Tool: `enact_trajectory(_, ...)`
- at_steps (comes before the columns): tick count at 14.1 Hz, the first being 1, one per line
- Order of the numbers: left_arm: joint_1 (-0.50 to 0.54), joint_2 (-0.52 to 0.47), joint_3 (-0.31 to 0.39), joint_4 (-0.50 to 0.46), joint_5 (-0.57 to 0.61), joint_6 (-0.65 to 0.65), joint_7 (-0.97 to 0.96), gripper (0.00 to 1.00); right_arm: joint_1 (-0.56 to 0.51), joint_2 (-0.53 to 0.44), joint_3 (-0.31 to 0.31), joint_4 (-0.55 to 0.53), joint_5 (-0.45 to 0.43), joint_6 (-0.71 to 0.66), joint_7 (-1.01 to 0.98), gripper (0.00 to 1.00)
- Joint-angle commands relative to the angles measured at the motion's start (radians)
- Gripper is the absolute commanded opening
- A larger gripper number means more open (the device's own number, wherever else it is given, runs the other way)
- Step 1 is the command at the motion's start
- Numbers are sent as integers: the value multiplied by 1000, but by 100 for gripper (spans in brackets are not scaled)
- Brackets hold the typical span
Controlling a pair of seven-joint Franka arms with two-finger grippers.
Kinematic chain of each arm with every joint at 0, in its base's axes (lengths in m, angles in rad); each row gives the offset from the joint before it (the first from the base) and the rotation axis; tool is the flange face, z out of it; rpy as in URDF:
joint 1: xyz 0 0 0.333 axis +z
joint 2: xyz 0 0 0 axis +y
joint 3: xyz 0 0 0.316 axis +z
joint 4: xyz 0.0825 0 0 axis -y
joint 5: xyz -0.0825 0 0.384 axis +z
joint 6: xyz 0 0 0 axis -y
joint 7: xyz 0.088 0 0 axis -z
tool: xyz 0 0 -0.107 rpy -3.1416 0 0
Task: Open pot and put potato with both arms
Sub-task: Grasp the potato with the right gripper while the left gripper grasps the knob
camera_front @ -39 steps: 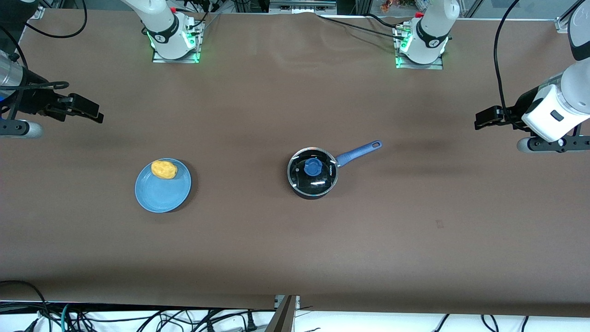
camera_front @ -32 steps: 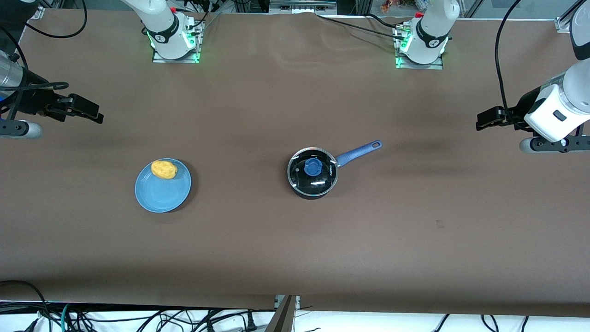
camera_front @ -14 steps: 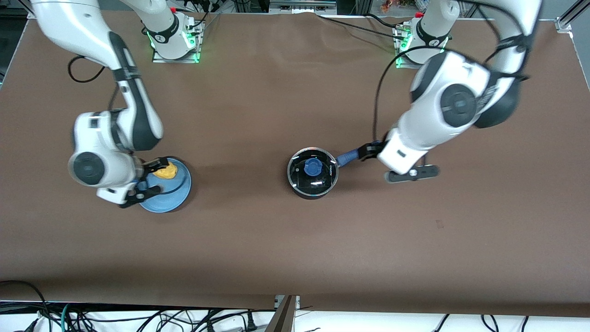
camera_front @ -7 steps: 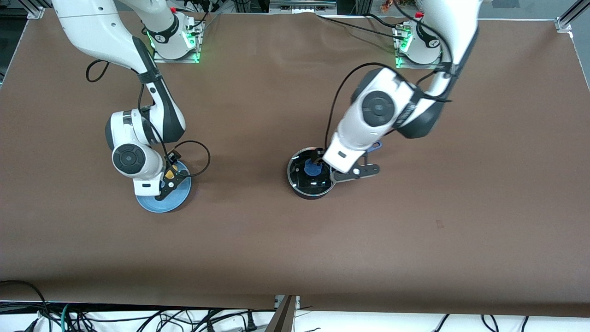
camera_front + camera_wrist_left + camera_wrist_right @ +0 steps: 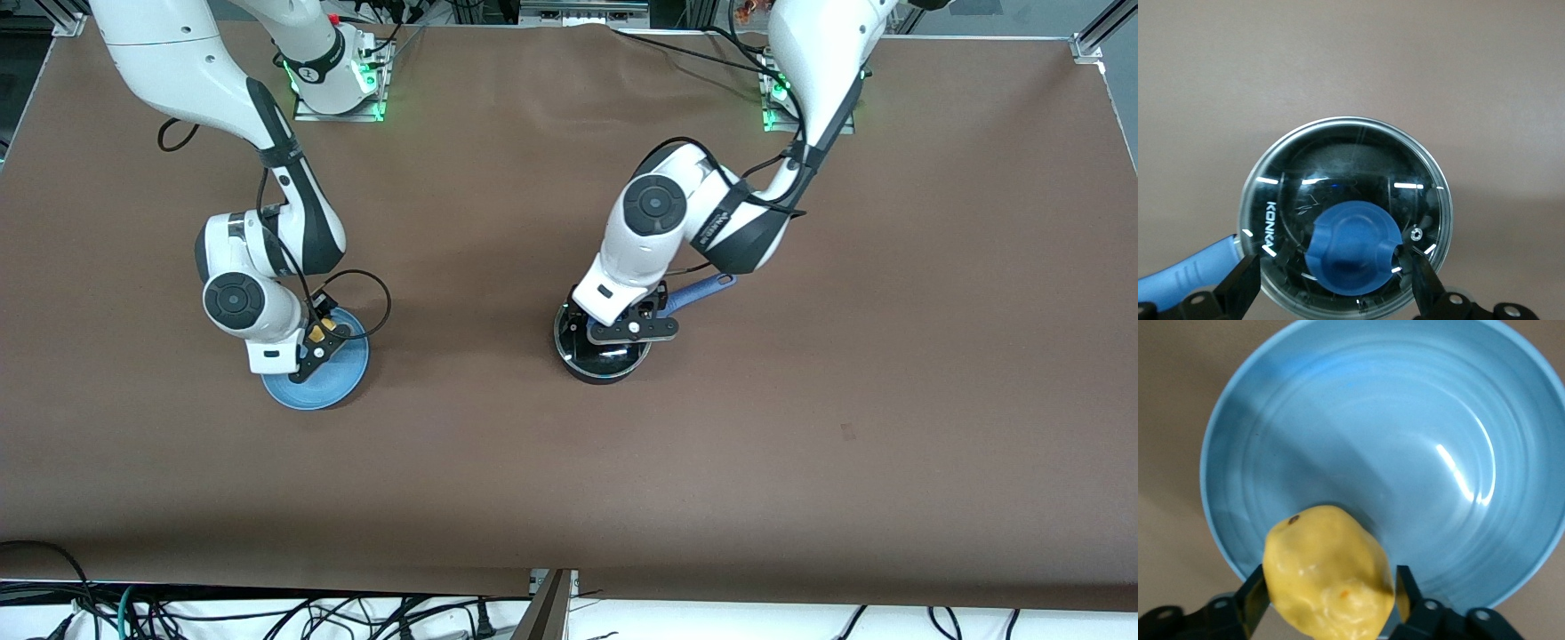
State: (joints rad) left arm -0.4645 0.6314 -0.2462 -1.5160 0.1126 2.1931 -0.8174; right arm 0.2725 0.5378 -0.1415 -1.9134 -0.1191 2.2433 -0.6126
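Note:
The black pot [image 5: 594, 364] stands mid-table with its glass lid [image 5: 1345, 167] on and its blue handle [image 5: 707, 287] pointing toward the left arm's end. My left gripper [image 5: 625, 317] is low over the lid and open. Its fingers [image 5: 1245, 287] stand on either side of the blue knob [image 5: 1355, 248], which the hand mostly hides in the front view. The yellow potato [image 5: 1328, 577] lies on the rim of a light-blue plate [image 5: 342, 378]. My right gripper [image 5: 318, 338] is down at the potato [image 5: 327, 324] and open, with a finger [image 5: 1255, 597] close to each side.
The brown table surface [image 5: 800, 427] stretches between the plate and the pot and toward the front camera. The two arm bases [image 5: 333, 71] stand at the table's edge farthest from the front camera. Cables hang below the edge nearest that camera.
Both arms swung in from the table's ends. The left gripper came over the pot handle onto the lid knob. The right gripper came down around the potato on the plate.

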Motion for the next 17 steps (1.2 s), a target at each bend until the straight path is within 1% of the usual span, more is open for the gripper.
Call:
enact_trajectory(1,-23,28,8,34,70,-1,-16,100,-19,-24,5,-16,111,-10,-1,23)
enact_trajectory(2,-28,36,8,36,76,1,-16,100,-28,-24,5,-12,190,-40,1,11)
enact_trajectory(3,-29,39,8,37,91,2,-14,100,-36,-22,4,8,269,-77,1,10)
enact_trajectory(4,-29,40,8,42,119,2,-14,100,-41,-22,3,37,324,-127,16,10)
enact_trajectory(6,-31,48,8,49,134,1,-16,100,-42,-13,5,121,348,-245,127,10)
enact_trajectory(8,-36,56,8,63,137,2,-16,100,-29,-10,20,201,370,-365,285,10)
enact_trajectory(9,-37,63,8,77,137,2,-16,100,-15,-10,48,230,413,-385,354,10)
enact_trajectory(11,-37,74,10,89,139,2,-29,100,-7,-9,97,254,511,-390,503,10)
enact_trajectory(13,-37,76,8,89,163,2,-39,100,-7,16,160,296,594,-389,638,10)
enact_trajectory(14,-37,76,8,88,167,2,-45,98,-6,33,190,315,625,-381,718,10)
enact_trajectory(15,-37,76,8,89,167,2,-45,92,-4,53,219,338,654,-373,790,11)
enact_trajectory(16,-36,76,8,89,167,2,-45,82,7,73,241,371,688,-357,854,11)
enact_trajectory(17,-36,76,8,89,167,2,-45,70,25,92,249,405,723,-331,916,11)
